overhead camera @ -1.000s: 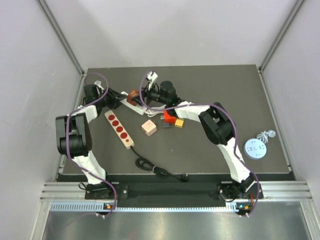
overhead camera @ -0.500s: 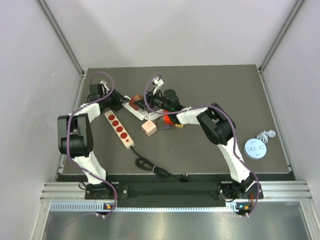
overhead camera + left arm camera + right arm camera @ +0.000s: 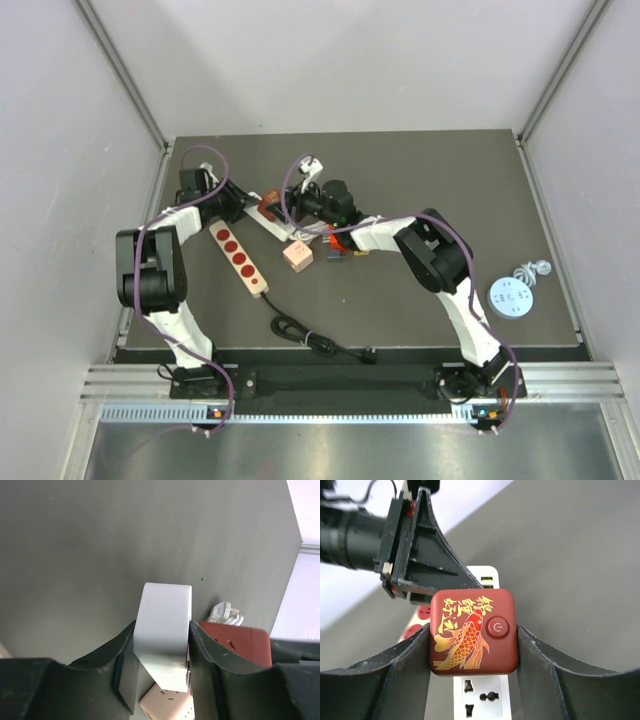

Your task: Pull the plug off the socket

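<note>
A red cube plug (image 3: 472,637) with a gold koi fish and a power button sits on a white power strip (image 3: 483,702). My right gripper (image 3: 472,647) is shut on the red plug, one finger on each side. In the top view the plug (image 3: 268,200) lies at the back centre-left, with my right gripper (image 3: 282,205) on it from the right. My left gripper (image 3: 162,645) is shut on the end of the white strip (image 3: 165,625); in the top view it (image 3: 238,205) is left of the plug. The plug's side (image 3: 235,642) shows just beyond the left fingers.
A beige strip with red sockets (image 3: 240,258) lies near the left arm, with a pink cube (image 3: 297,255) beside it. Small orange and red blocks (image 3: 345,243) sit under the right wrist. A black cable (image 3: 320,340) lies at the front. A round blue-white disc (image 3: 510,297) and a white coil (image 3: 533,270) are at the right.
My right gripper has stayed closed around the red plug. The left gripper and the white strip have shifted slightly toward the front.
</note>
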Controlling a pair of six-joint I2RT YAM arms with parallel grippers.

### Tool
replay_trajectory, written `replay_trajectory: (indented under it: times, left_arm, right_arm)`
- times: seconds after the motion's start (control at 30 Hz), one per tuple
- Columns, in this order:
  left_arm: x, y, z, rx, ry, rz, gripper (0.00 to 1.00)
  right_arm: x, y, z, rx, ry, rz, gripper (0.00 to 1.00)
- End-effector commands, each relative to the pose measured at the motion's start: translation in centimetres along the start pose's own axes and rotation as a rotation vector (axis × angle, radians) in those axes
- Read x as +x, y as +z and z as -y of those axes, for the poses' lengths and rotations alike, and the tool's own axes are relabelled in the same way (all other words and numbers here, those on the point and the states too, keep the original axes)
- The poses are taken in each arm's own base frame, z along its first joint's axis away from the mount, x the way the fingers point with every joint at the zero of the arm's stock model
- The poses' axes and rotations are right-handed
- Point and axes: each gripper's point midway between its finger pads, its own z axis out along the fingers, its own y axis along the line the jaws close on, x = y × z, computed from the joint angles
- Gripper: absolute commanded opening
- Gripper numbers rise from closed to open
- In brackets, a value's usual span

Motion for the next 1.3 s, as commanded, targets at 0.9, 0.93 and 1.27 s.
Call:
replay_trajectory:
  times: [0.9, 0.93, 1.27]
  left_arm:
    - [-0.4, -0.1, -6.9, -0.211, 0.014, 0.038, 0.00]
    - [-1.1, -0.1, -6.4, -0.207, 0.021, 0.049, 0.02]
    - [-6.2, 0.7, -3.9, -0.082, 0.032, 0.153, 0.00]
  right_arm:
    - [-18.7, -2.8, -4.3, 0.059, -0.316, 0.297, 0.00]
    - [-18.7, -3.1, -4.4, 0.062, -0.319, 0.290, 0.00]
    - [-17.1, -5.3, -5.7, 0.054, -0.353, 0.234, 0.00]
